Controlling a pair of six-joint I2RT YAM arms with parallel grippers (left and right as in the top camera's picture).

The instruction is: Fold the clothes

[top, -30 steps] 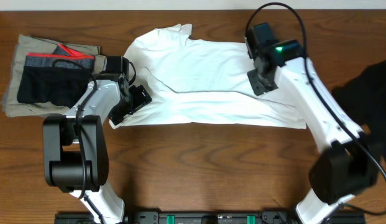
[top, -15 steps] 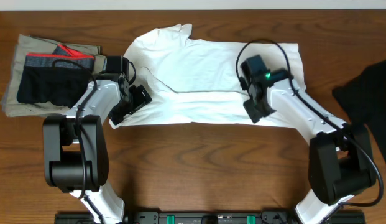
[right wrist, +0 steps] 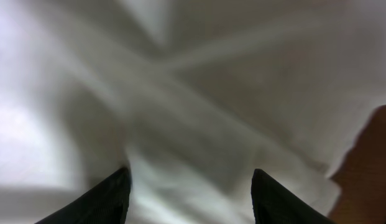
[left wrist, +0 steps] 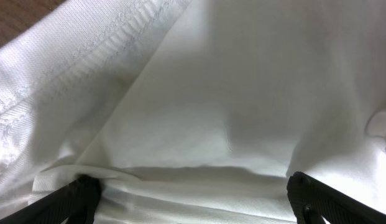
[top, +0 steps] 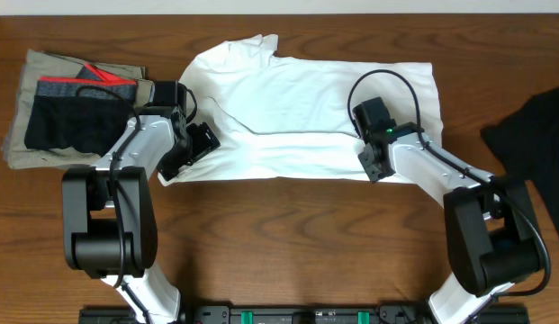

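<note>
The white T-shirt [top: 306,108] of the clothes lies spread across the middle of the table, folded lengthwise, with a sleeve at its back left. My left gripper [top: 200,144] rests at its left end. Its jaws stand wide open over white cloth and a stitched hem [left wrist: 105,43], as the left wrist view shows [left wrist: 189,186]. My right gripper [top: 374,166] hovers low over the shirt's front edge, right of centre. It is open [right wrist: 189,177] with rumpled white cloth under the fingertips [right wrist: 112,193]. A black garment [top: 531,135] lies at the right table edge.
A khaki-grey folded pile [top: 27,81] with black shorts with a red-and-grey waistband [top: 72,117] on top sits at the back left. Bare wooden table [top: 306,243] runs along the front. Wood also shows beside the shirt's edge in the right wrist view [right wrist: 373,162].
My right gripper moved from the shirt's back right corner down to its front edge, uncovering that corner. The left arm and the shirt have not shifted.
</note>
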